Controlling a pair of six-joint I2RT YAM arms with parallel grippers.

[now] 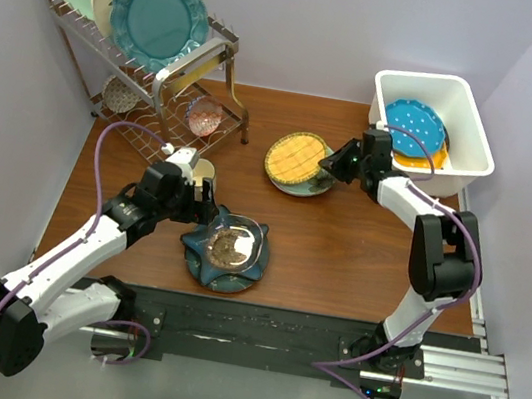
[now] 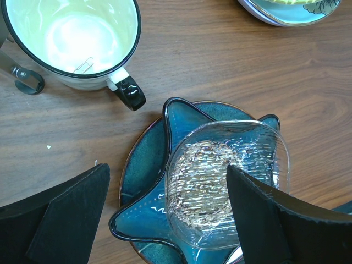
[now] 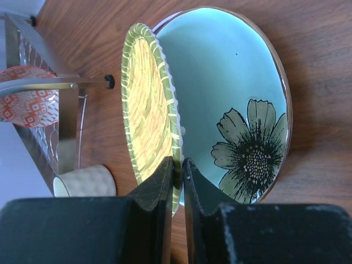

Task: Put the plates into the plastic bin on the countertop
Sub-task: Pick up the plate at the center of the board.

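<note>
The round yellow lattice plate (image 3: 148,104), pinched at its rim by the right jaws, may slip onto the pale green flowered plate (image 3: 220,71) beneath; left jaws gape open.

Left hand (image 2: 168,214) wide, right hand (image 3: 180,170) (outstretched) pinched

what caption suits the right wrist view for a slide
Right hand shut on the rim of the yellow lattice plate, tilted up off the pale green flower plate
</note>
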